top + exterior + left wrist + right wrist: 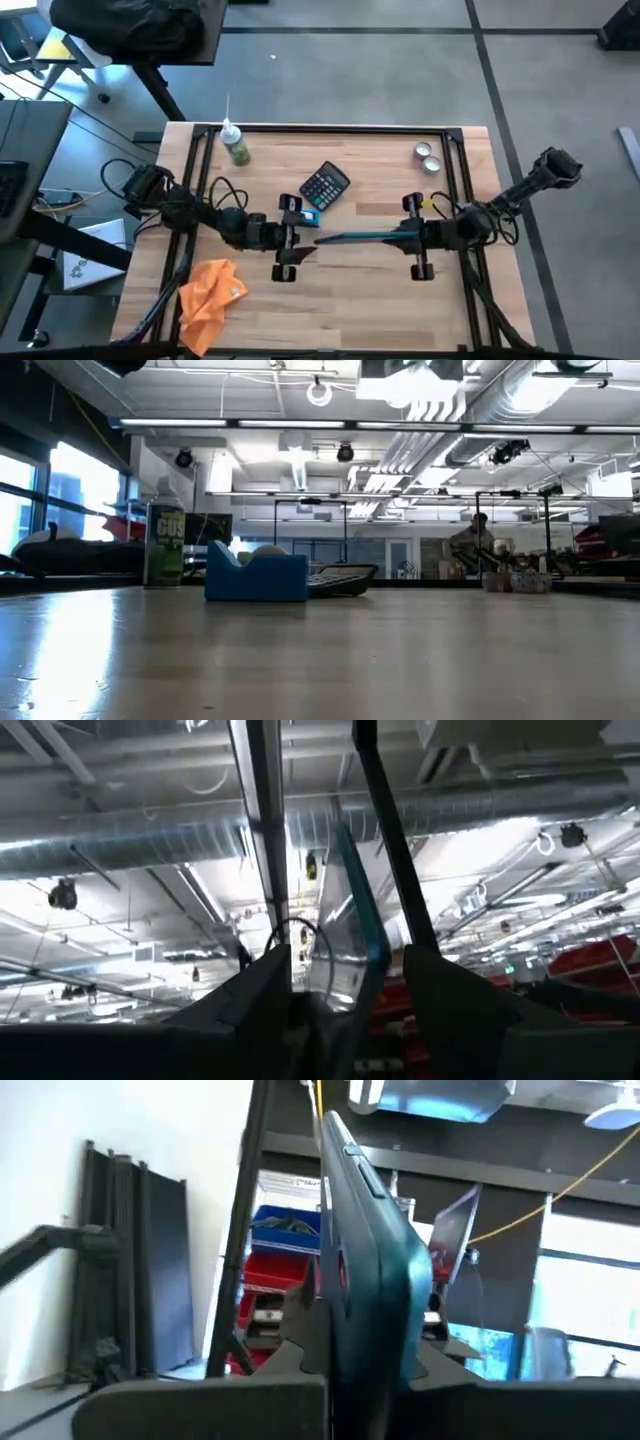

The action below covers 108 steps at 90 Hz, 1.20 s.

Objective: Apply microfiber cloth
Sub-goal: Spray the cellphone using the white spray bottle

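1. Plainly, the microfiber cloth [208,292] lies crumpled on the counter [350,310] at its near-left corner, touched by neither arm. It looks soft, light and limp, so it should bunch and drape when lifted; a raised fold near its middle seems the best place to pinch.
2. Its long axis runs roughly from the counter's near edge toward the middle, the broader end pointing away from that edge.
3. The left tool [288,243] sits mid-counter, well apart from the cloth, fingers spread either side of one end of a thin teal tablet-like slab [362,237].
4. The right tool [415,240] is closed on the slab's other end, holding it level above the counter.
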Each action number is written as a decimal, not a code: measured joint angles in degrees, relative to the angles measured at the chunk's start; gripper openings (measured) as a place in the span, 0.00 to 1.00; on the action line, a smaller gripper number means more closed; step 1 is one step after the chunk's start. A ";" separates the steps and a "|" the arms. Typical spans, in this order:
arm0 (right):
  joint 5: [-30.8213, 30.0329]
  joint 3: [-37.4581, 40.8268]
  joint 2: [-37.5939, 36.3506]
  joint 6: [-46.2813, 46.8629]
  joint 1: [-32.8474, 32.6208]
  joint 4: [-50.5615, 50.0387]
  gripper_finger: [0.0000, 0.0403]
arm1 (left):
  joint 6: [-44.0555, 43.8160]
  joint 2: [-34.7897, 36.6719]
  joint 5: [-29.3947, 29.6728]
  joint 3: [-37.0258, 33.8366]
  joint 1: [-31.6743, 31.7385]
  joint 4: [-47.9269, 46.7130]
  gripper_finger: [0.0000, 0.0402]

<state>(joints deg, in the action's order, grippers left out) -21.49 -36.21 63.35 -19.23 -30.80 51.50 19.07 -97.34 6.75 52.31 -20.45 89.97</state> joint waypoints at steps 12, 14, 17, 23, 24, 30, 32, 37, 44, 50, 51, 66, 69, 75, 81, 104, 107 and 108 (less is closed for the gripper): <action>0.47 0.00 0.00 -0.32 0.74 0.49 0.00 | -0.02 0.00 -1.64 1.29 0.33 -0.02 0.45; 0.61 0.00 0.00 -0.32 0.88 0.54 0.00 | 0.00 0.00 -1.77 1.49 0.40 -0.02 0.45; 0.75 0.00 0.00 -0.32 1.16 0.74 0.00 | -0.02 0.00 -1.78 1.83 0.51 -0.02 0.45; 1.57 0.00 0.00 -0.32 1.65 1.39 0.00 | 0.00 0.00 -1.77 2.81 0.74 -0.02 0.45; 1.71 0.00 0.00 -0.31 1.75 1.50 0.00 | 0.00 0.00 -1.77 2.95 0.79 -0.03 0.45; 3.08 0.00 0.02 -0.22 2.50 2.76 0.00 | 0.00 0.00 -1.82 3.89 1.16 -0.04 0.45; 3.56 0.00 0.02 -0.13 2.75 3.15 0.00 | -0.01 0.00 -1.95 4.17 1.34 -0.04 0.45; 4.40 0.00 0.02 0.36 3.49 4.17 0.00 | -0.02 0.00 -2.29 4.89 1.71 -0.04 0.45; 5.98 0.00 0.04 1.80 4.89 4.56 0.00 | -0.46 0.00 -2.60 6.02 2.22 -0.07 0.45; 7.36 -0.01 0.73 3.22 6.28 5.33 0.00 | -1.09 0.00 -2.65 6.79 2.79 -0.24 0.45; 7.60 -0.02 0.89 3.55 6.47 5.57 0.00 | -1.27 0.00 -2.66 6.89 2.91 -0.31 0.45; 9.69 -0.96 3.40 5.20 8.57 7.52 0.00 | -4.83 -0.02 -3.61 7.22 4.55 -1.40 0.45; 9.79 -1.35 3.78 4.97 8.78 7.51 0.00 | -5.69 -0.02 -4.18 7.22 4.85 -1.34 0.45; 10.28 -2.46 4.63 4.02 9.09 7.53 0.00 | -6.77 -0.02 -4.79 7.22 5.14 -1.25 0.45; 10.71 -3.43 5.42 3.71 9.11 7.54 0.00 | -6.78 -0.04 -4.74 7.22 5.14 -0.19 0.45; 9.74 -6.17 8.20 2.46 9.07 6.13 0.00 | -6.45 -0.09 -5.22 9.90 5.12 -0.15 0.45; 9.72 -6.28 8.42 2.44 9.07 6.07 0.00 | -6.45 -0.07 -5.21 10.04 5.12 -0.14 0.45; 9.72 -6.29 8.47 2.44 9.07 6.02 0.00 | -6.45 -0.07 -5.21 10.07 5.12 -0.12 0.45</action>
<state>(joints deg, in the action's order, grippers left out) -11.77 -42.50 71.82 -16.80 -21.74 57.51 12.62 -97.41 1.54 62.38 -15.33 89.85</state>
